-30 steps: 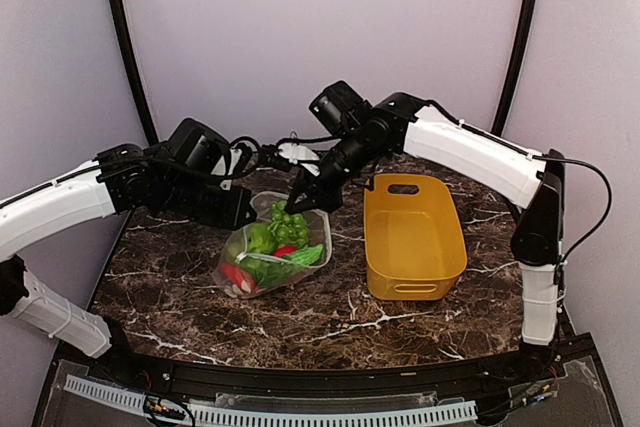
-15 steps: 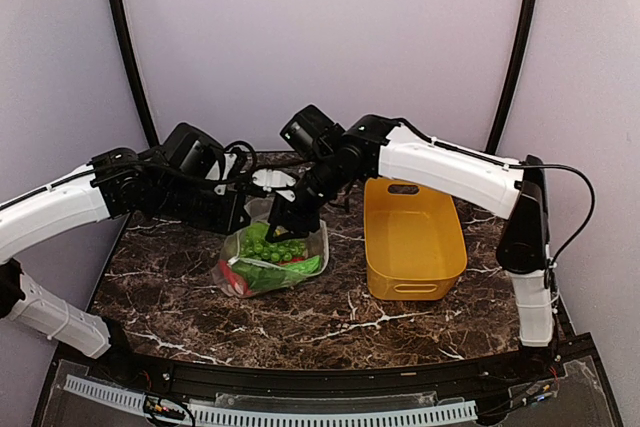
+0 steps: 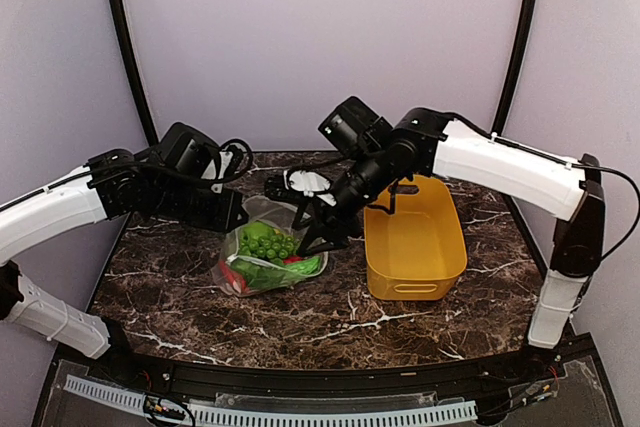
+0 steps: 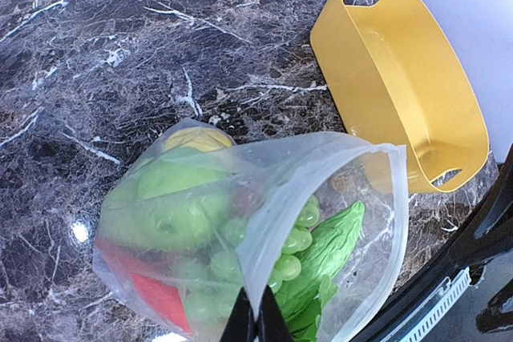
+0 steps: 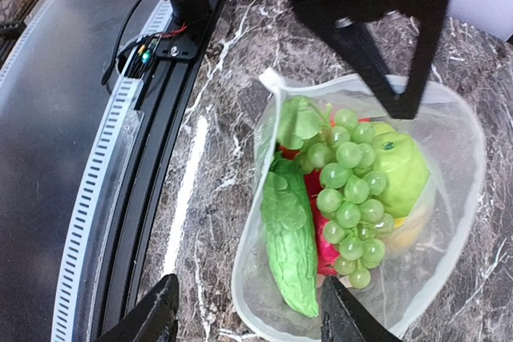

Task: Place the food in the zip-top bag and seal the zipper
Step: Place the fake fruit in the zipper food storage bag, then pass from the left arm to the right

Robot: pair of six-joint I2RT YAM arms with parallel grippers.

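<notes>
Green is what moved: the bunch of green plastic grapes (image 5: 346, 198) hung clamped in my right claw (image 3: 312, 229) above the bag a second ago. Now it lies inside the bag, and that claw stands with its fingers spread wide, holding nothing, just off the bag's mouth.

My left claw (image 4: 256, 322) is pinched tight on the mouth edge of the clear dotted zip-top bag (image 4: 377, 222), as it was before, holding that edge up off the dark marbled bench (image 3: 350, 317). The whitish press-seal strip (image 4: 345, 140) along the mouth is unjoined, and the mouth gapes toward the right claw.

Directly under the right claw, the grapes rest on top of the pile in the bag. A round green toy fruit (image 5: 401, 170) touches them on the left claw's side. A long bumpy green toy vegetable (image 5: 290, 238) lies along the bag wall nearest the right claw's fingers. Below the left claw, a red toy piece (image 4: 160, 298) sits deep in the bag, and a yellow toy lemon (image 4: 196, 140) sits at its far end.

The yellow plastic bin (image 3: 412, 237) stands on the bench just to the right of the right claw, apart from the bag.
</notes>
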